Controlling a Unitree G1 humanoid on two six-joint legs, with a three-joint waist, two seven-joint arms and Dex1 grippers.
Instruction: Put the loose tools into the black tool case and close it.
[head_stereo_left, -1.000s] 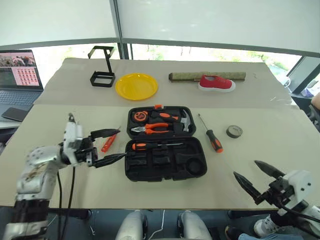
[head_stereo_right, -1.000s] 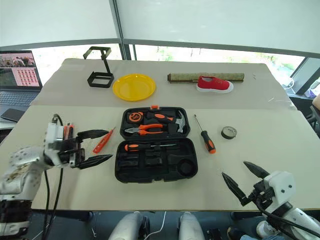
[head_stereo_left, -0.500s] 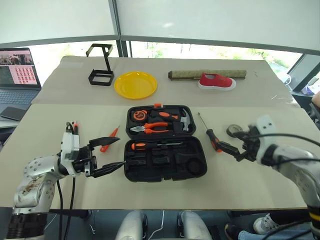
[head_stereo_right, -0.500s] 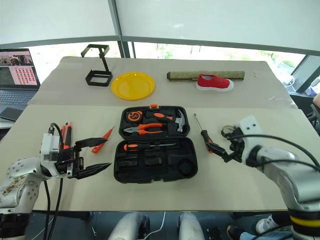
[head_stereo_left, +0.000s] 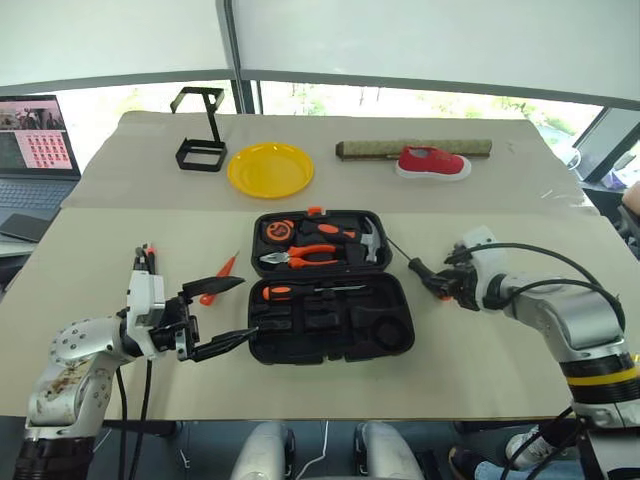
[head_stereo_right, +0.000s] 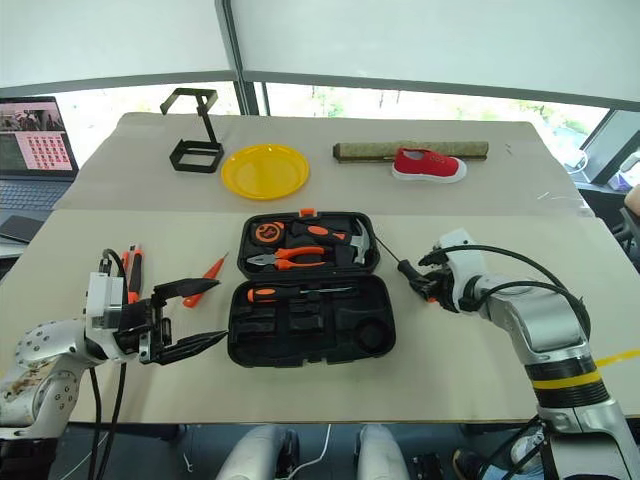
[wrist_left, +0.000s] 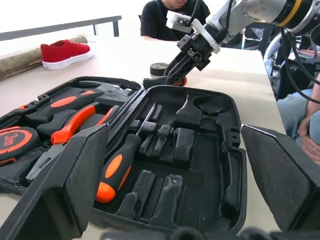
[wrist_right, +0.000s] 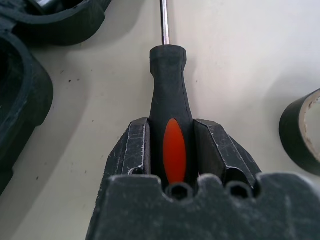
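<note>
- Right gripper (wrist_right: 172, 145) fingers pinching one black-and-orange screwdriver (wrist_right: 169, 100), lying flat on surface (head_stereo_left: 500, 350), shaft toward open black tool case (head_stereo_left: 330, 285).
- Left gripper (head_stereo_left: 222, 315) fingers spread, empty.
- One small orange screwdriver (head_stereo_left: 216, 283), one tape roll (wrist_right: 302, 132).

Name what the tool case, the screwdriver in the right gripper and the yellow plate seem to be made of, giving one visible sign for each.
Tool case: likely matte black plastic, with moulded slots.
Screwdriver: thin shiny shaft, probably metal; dull black handle with orange inlay, perhaps rubbery plastic.
Yellow plate: probably plastic, smooth, evenly coloured.
</note>
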